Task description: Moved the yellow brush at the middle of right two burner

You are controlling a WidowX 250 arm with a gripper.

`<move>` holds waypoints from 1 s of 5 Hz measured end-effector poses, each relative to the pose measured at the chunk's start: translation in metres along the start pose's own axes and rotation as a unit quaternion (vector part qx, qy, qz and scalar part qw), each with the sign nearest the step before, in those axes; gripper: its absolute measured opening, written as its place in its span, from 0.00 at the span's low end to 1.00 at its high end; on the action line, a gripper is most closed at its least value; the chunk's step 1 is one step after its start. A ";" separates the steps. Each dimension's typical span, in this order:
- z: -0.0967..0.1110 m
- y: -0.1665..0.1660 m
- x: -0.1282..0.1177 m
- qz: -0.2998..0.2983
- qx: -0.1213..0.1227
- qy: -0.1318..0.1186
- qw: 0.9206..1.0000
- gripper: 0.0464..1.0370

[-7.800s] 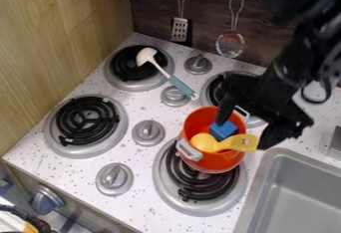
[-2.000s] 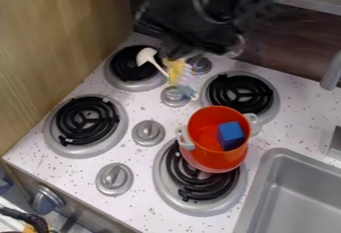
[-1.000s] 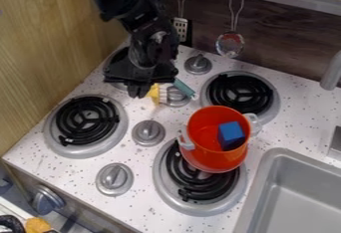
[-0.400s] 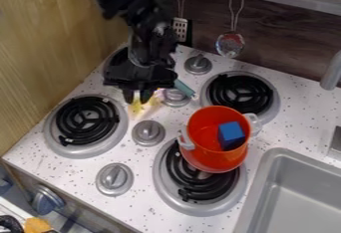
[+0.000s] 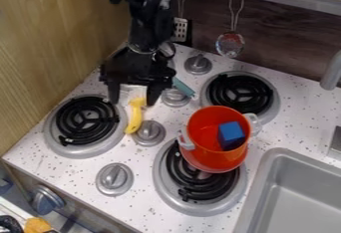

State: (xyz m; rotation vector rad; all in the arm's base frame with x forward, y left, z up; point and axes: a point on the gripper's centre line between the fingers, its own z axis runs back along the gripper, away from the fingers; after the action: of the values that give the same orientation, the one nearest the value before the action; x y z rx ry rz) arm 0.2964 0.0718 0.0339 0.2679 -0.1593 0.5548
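Beside the lower-left burner (image 5: 86,121), yellow brush (image 5: 136,116), end effector (image 5: 134,101) open, fingers apart around its pale end

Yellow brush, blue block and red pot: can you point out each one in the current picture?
Yellow brush (image 5: 135,118): camera view, on its yellow handle.
Blue block (image 5: 231,130): camera view, on its upper face.
Red pot (image 5: 209,163): camera view, on its outer wall.

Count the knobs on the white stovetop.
4: the back knob, the second knob nearer and to its left, the third knob beside the yellow brush, and the front knob. The arm may hide others.
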 end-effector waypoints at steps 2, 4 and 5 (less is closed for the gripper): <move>0.050 -0.008 -0.013 -0.055 0.035 0.030 0.997 0.96; 0.087 -0.043 -0.039 -0.139 0.025 0.007 0.990 0.96; 0.100 -0.054 -0.041 -0.174 -0.021 -0.017 0.984 0.96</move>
State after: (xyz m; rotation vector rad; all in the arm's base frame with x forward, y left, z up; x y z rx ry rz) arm 0.2829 -0.0218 0.1088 0.2577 -0.1536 0.2003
